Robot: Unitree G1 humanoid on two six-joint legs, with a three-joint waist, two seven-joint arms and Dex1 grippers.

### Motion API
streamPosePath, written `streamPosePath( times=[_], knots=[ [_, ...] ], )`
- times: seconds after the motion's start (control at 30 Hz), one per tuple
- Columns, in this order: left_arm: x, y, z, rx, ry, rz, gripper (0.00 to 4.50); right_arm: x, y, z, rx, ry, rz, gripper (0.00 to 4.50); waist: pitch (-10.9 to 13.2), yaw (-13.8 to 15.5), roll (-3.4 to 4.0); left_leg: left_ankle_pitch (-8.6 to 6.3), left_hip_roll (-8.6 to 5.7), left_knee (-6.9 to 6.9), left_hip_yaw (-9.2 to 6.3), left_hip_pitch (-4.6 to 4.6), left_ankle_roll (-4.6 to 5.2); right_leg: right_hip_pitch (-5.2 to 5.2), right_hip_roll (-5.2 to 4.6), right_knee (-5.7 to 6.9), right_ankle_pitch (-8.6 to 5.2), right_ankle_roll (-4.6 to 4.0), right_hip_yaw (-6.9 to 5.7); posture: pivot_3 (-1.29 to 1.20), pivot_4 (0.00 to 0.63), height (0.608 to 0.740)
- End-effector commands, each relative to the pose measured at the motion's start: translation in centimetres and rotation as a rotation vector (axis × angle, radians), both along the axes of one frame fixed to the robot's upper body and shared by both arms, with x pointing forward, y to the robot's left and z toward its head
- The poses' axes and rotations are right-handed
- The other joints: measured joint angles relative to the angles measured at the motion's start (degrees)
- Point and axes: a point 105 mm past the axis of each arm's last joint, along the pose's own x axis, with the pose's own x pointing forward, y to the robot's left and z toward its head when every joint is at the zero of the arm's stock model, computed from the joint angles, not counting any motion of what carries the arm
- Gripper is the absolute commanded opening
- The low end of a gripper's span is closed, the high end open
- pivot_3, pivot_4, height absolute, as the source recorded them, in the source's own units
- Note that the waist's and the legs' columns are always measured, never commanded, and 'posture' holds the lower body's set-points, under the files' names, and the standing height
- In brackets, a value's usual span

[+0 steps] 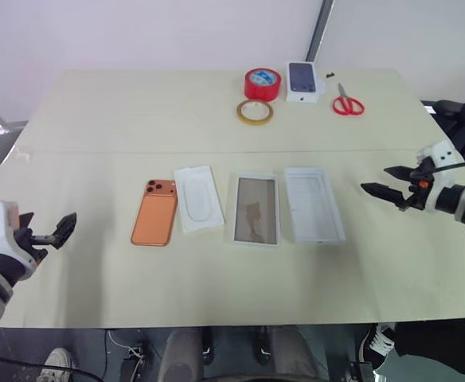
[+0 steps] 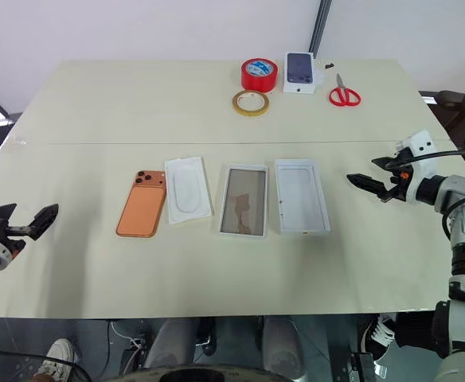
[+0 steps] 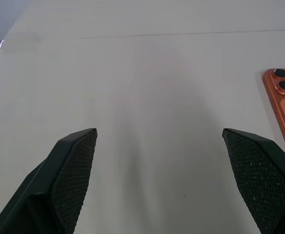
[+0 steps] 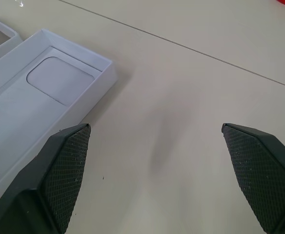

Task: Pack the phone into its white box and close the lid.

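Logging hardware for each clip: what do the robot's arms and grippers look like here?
Both arms end in white wrist housings with black sections and grey forearms. The left gripper and right gripper each carry two black, tapered fingers; the wrist views show their inner faces covered in a fine cross-hatched grip texture. The right wrist has a small orange marking and a black cable trailing back from it.

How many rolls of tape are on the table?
2, both at the far side of the table: a red roll beside the small white carton, and a flatter yellowish roll just in front of it.
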Motion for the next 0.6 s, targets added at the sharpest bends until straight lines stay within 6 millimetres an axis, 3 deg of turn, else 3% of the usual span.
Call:
streamPosePath(
  times=[0.03,0.3,0.5,0.6],
  knots=[
    [0.0,-0.5,0.9,0.024,-0.031,-0.016,4.31,0.4,0.0,1.8,-0.023,-0.059,0.012,4.5,0.0,0.0,0.0,0.0,0.0,0.0,0.0,0.0,0.0,0.0,0.0,0.0,0.0,0.0,0.0,0.0,0.15,0.74],
    [0.3,-1.9,1.7,0.008,-0.046,-0.07,4.31,0.7,1.7,2.0,-0.03,-0.082,0.069,4.5,-0.01,0.09,-0.01,0.0,0.02,0.02,0.0,-0.01,0.0,0.08,-0.01,0.05,0.03,-0.04,0.0,0.0,0.15,0.74],
    [2.0,-6.9,1.9,-0.05,-0.059,-0.24,4.31,0.7,5.2,3.0,-0.057,-0.127,0.181,4.5,-0.01,0.11,-0.01,0.01,0.03,0.11,0.0,0.04,0.0,0.11,0.02,0.23,0.03,-0.03,0.0,0.0,0.15,0.74],
    [2.7,-9.5,1.6,-0.106,-0.047,-0.336,4.42,0.3,8.0,3.5,-0.074,-0.146,0.251,4.5,-0.01,0.14,-0.02,0.01,0.02,0.24,0.01,0.07,0.01,0.1,0.06,0.47,0.02,-0.02,0.02,0.0,0.15,0.74]
  ],
)
